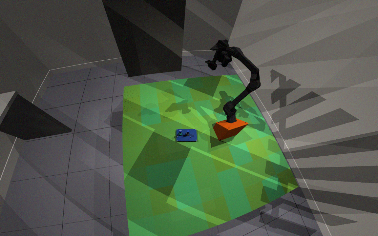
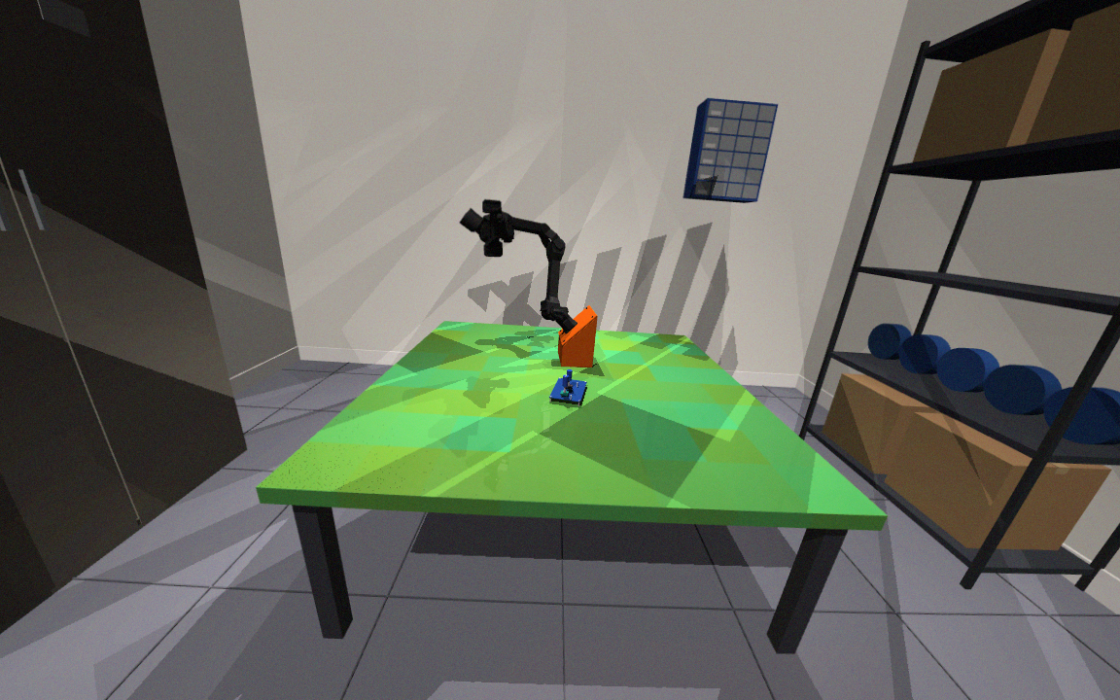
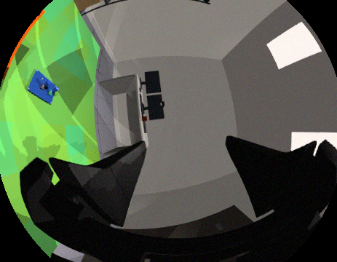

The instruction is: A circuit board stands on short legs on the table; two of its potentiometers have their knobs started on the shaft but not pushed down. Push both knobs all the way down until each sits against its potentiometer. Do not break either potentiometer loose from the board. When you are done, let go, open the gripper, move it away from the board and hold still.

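The blue circuit board (image 1: pixel 186 139) (image 2: pixel 579 393) (image 3: pixel 36 81) stands on the green table, in front of the arm's orange base. Two potentiometers stand up from it: one with a teal-green body (image 1: pixel 180 133) (image 3: pixel 50 92) and one with a brownish body (image 1: pixel 187 134) (image 3: pixel 42 86). Their knobs look small and dark blue; how far down each sits is too small to tell. My gripper (image 1: pixel 211 55) (image 2: pixel 475 234) (image 3: pixel 186 143) is open and empty, high above the table and well away from the board, its fingers pointing sideways.
The orange base (image 1: pixel 230 124) (image 2: pixel 577 341) stands close beside the board. A tall dark cabinet (image 1: pixel 152 35) (image 2: pixel 68 217) stands beyond the table's edge. A shelf rack (image 2: pixel 982 165) with boxes and blue rolls stands on the other side.
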Robot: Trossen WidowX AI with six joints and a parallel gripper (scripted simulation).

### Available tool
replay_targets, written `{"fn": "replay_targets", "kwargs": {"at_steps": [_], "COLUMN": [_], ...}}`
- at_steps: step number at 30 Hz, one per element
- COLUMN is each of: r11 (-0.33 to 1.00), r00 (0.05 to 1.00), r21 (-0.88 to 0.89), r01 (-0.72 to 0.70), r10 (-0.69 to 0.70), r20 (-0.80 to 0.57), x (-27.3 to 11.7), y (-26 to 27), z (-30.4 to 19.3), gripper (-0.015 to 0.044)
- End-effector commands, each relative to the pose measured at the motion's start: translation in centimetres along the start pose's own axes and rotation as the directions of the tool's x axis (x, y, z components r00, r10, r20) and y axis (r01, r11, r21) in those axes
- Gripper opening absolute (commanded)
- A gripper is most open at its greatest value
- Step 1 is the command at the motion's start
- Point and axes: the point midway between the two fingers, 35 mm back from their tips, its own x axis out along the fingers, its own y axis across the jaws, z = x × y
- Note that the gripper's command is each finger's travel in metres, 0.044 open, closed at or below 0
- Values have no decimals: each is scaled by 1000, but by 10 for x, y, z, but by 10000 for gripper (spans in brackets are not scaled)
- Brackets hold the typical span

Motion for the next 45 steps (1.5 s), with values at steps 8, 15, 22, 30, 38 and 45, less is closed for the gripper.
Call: {"fn": "replay_targets", "kwargs": {"at_steps": [8,15,22,30,38,45], "r11": [987,966,883,782,758,618], "r00": [1000,998,993,986,981,965], "r21": [158,254,454,602,623,745], "r01": [-27,-55,-114,-162,-192,-251], "r10": [25,51,108,148,162,215], "r20": [10,22,39,74,106,147], "x": [3,9,18,30,42,56], "y": [19,37,64,87,101,125], "z": [-13,-25,-37,-43,-43,-44], "gripper": [190,6,0,0,0,0]}}
